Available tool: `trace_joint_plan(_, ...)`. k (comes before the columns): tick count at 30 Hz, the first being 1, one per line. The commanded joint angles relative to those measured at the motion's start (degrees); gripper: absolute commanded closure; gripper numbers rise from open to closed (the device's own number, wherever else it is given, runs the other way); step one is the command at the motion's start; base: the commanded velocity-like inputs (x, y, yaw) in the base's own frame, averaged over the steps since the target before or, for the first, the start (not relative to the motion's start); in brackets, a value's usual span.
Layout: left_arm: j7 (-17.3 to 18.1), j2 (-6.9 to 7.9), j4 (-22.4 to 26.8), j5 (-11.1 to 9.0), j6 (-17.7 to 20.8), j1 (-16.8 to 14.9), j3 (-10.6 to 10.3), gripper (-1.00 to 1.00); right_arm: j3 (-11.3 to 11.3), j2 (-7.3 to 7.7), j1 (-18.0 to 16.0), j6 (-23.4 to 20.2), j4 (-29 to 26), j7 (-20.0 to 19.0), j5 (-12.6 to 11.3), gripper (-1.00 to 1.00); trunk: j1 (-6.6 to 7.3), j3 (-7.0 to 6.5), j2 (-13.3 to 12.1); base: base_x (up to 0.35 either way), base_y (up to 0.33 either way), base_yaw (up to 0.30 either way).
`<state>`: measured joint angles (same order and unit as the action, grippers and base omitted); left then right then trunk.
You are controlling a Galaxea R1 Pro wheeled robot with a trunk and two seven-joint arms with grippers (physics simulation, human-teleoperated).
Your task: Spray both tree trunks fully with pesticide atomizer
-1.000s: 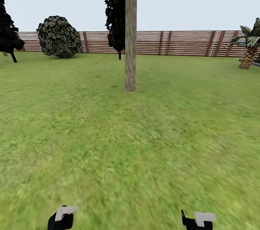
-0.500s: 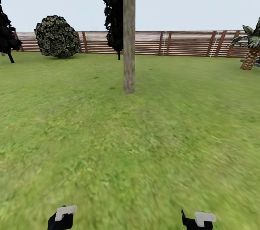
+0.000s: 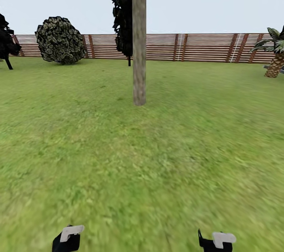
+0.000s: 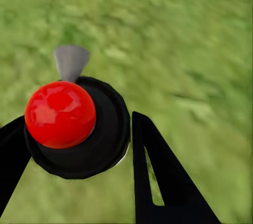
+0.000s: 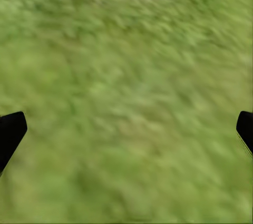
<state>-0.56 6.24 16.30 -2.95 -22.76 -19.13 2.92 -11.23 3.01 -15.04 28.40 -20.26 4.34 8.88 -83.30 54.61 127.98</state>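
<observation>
The pesticide atomizer (image 4: pixel 79 134) shows in the left wrist view as a black round body with a red ball top (image 4: pixel 60 113) and a grey nozzle (image 4: pixel 70 61). My left gripper (image 4: pixel 76 137) is shut on it, a black finger on each side, above the grass floor (image 3: pixel 157 157). My right gripper (image 5: pixel 129 126) is open and holds nothing, its fingers spread wide over the grass. In the head view, both the left gripper (image 3: pixel 68 238) and the right gripper (image 3: pixel 216 241) sit at the bottom edge. One tree with a pale grey-tan trunk (image 3: pixel 139 46) stands straight ahead, several steps away.
A reddish-brown slat fence (image 3: pixel 197 46) closes the lawn at the back. A round shrub (image 3: pixel 60 40) stands at back left. One dark conifer (image 3: pixel 124 19) rises behind the trunk, another (image 3: pixel 6 44) at the far left. A palm (image 3: pixel 276 58) is at the right edge.
The whole head view has shifted as the camera moved toward the tree, whose trunk base now sits lower in the picture. Both grippers keep their place.
</observation>
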Motion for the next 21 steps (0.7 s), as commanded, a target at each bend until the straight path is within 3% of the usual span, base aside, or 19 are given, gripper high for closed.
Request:
trace_joint_plan(1,0.0,0.00,0.0,-0.3,-0.2,0.0,0.0,1.00,-0.2,-0.03,0.0,0.2,0.1,0.2,0.6,-1.00,-0.02,0.05,0.0,0.337,-0.085,0.000)
trace_joint_plan(21,0.0,0.09,0.0,-0.3,-0.2,0.0,0.0,1.00,-0.3,-0.02,0.0,0.2,0.1,0.2,0.6,-1.00,-0.02,0.05,0.0,0.337,-0.085,0.000)
